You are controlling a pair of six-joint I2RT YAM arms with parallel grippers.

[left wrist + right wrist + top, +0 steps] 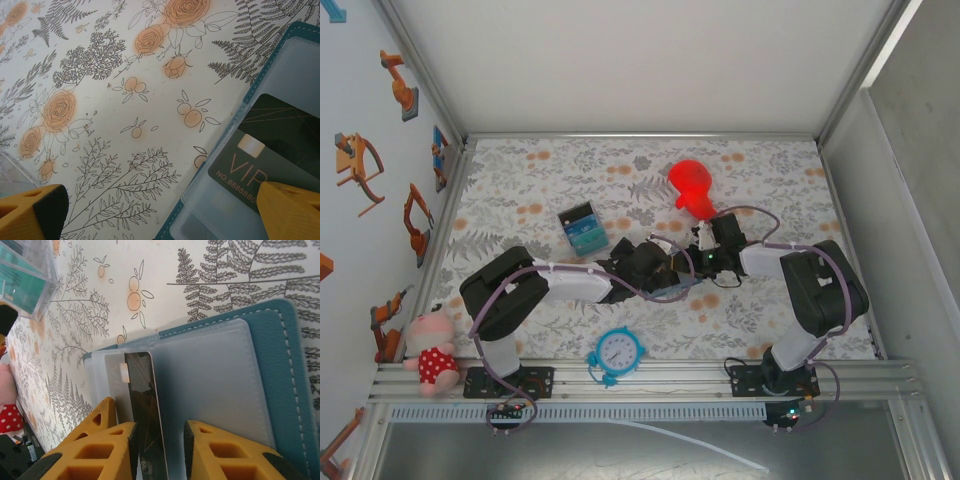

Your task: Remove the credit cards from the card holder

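The card holder lies open on the flowered cloth, slate-blue with clear plastic sleeves. A dark credit card sticks partway out of a sleeve, between the fingers of my right gripper. Those jaws stand a little apart: the card is next to the left pad, with a gap to the right pad. In the left wrist view the same card, printed "VIP", shows in the holder. My left gripper is wide open, its right fingertip over the card's corner. Both grippers meet mid-table.
A black-and-teal striped box sits left of the grippers and appears at the upper left of the right wrist view. A red object lies behind them. A blue clock and a pink plush are by the front rail.
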